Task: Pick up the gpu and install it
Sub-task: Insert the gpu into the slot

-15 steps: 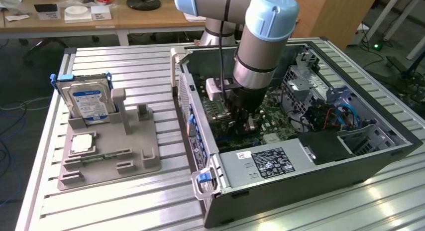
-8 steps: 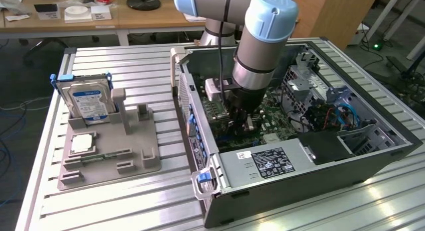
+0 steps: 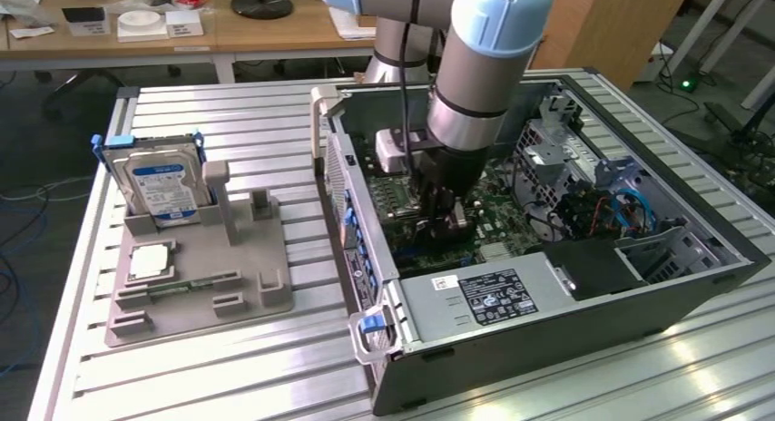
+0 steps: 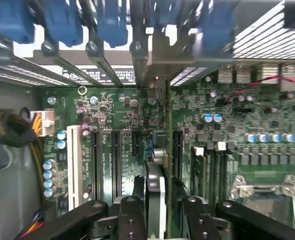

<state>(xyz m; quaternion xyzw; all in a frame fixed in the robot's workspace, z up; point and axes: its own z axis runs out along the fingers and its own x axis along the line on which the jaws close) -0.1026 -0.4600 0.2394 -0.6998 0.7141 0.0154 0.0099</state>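
The gpu (image 4: 155, 192) stands on edge on the green motherboard (image 4: 112, 115), a thin dark card with a silver edge, set along one of the long black slots. My gripper (image 4: 161, 202) straddles it inside the open computer case (image 3: 509, 367). The two black fingers (image 4: 130, 212) flank the card. The far finger stands a small gap off the card, so the gripper is open. In the exterior view the gripper (image 3: 442, 226) reaches down to the board in the middle of the case and hides most of the card.
A power supply (image 3: 485, 298) fills the case's near corner, with drive bays and cables on the exterior view's right. Blue latches (image 4: 62, 20) line the case wall beyond the slots. On the exterior view's left, a grey holder (image 3: 200, 298) carries a hard drive (image 3: 158, 181) and a memory stick (image 3: 181, 283).
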